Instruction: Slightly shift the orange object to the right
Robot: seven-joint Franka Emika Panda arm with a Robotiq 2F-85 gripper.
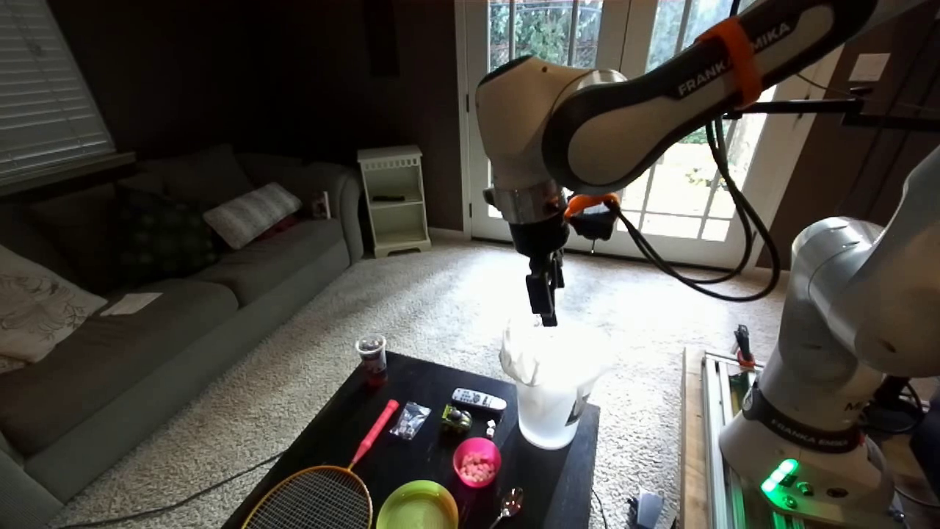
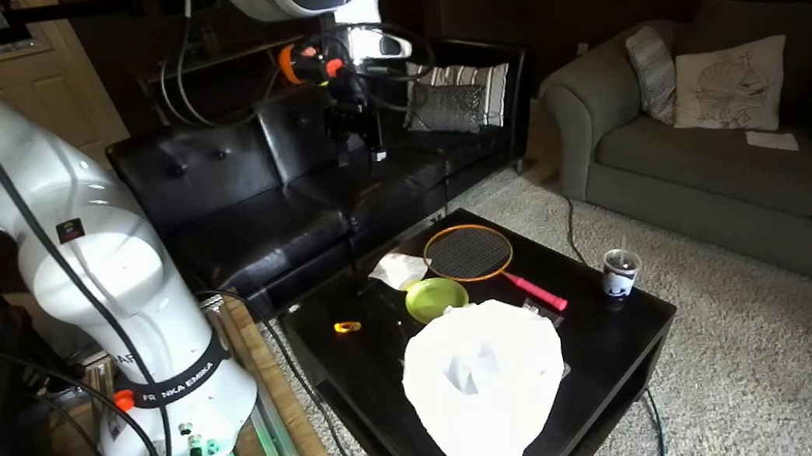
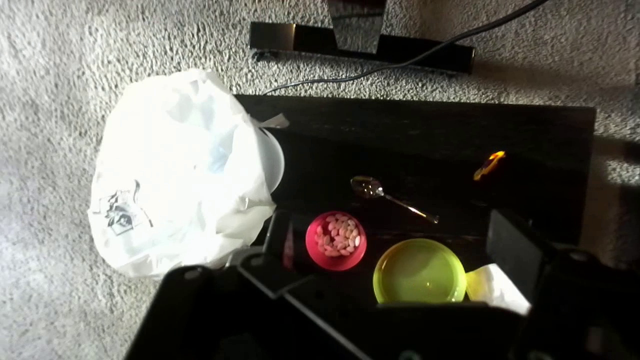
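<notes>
The orange object is a small, bright orange-yellow item lying on the black table, on the side towards the robot's base. In the wrist view the orange object looks narrow and slanted, above and to the right of the spoon, beyond the fingers' reach. My gripper stands open there, its fingers wide apart and nothing held between them. Both exterior views show the gripper pointing down, high over the tabletop and apart from everything on it.
A tall white bin with a bag stands at one table end. Also on the table are a pink bowl of pale pieces, a green bowl, a spoon, white paper, a racket, a cup and a remote.
</notes>
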